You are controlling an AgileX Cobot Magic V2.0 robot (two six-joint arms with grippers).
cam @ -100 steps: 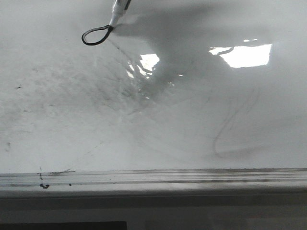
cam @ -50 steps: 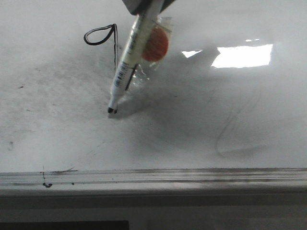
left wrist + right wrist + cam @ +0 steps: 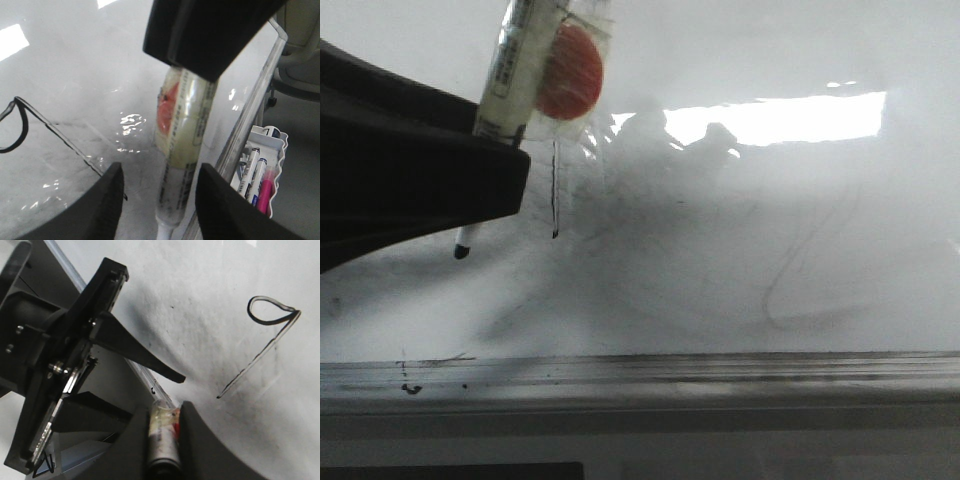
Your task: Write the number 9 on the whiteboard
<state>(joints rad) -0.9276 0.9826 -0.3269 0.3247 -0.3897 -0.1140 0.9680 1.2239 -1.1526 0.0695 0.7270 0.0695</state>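
A dark black gripper part (image 3: 410, 160) covers the left side of the glossy white board (image 3: 740, 270). Behind it a pale marker pen with an orange round sticker (image 3: 525, 70) leans, its black tip (image 3: 462, 251) near the board. A thin black vertical line (image 3: 556, 190) stands just beside it. The grey metal rail (image 3: 670, 370) runs along the near edge.

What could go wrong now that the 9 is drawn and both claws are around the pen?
1. The marker has its tip bare and close to the whiteboard, beside the number 9. A small dip might leave a stray line.
2. The left gripper is open around the marker, which the right gripper holds. If the right one lets go too soon, the marker could fall.
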